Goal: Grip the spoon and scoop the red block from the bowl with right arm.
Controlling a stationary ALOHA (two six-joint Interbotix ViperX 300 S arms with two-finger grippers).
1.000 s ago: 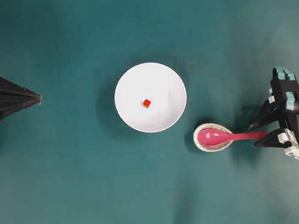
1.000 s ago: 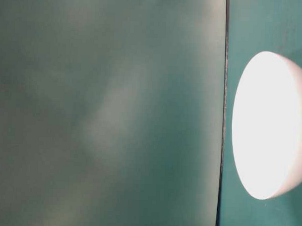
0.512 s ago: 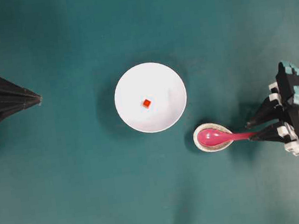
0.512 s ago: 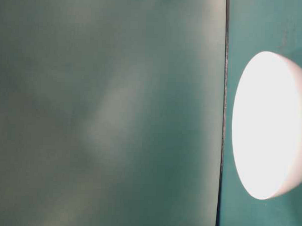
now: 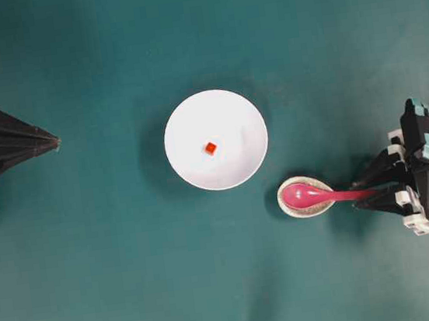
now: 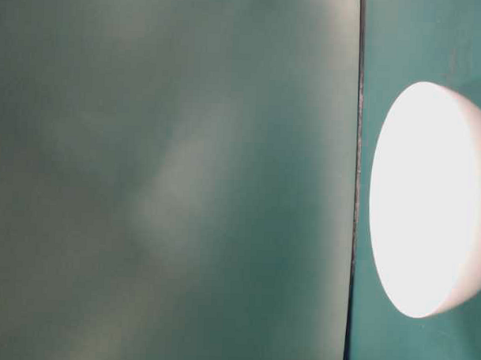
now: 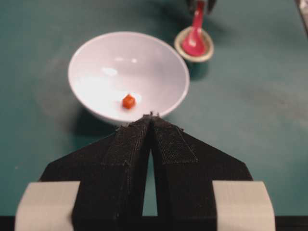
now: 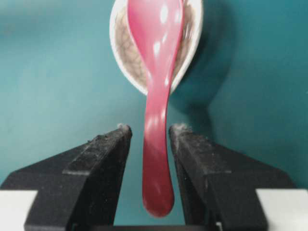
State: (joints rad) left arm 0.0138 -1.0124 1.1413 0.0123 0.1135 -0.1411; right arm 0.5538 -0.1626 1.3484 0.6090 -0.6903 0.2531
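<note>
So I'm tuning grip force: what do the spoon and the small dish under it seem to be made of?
The spoon looks like glazed ceramic or hard plastic: glossy magenta with sharp highlights, so probably slick. The small dish looks like glazed ceramic: cream rim, speckled, crackle-patterned inside. Neither is certain from looks alone.

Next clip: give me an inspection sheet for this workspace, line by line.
Surface: teal table, bare mat.
Spoon: pink, scoop resting in the small speckled dish, handle toward the right hand.
Red block: in the white bowl.
Clutter: nothing seen.
Right hand: fingers either side of the spoon handle, narrow gaps showing, not clamped.
Left hand: shut, empty, parked short of the bowl.
Cables: nothing seen.
Surroundings: table-level view shows only a blurred backdrop and the bowl.
</note>
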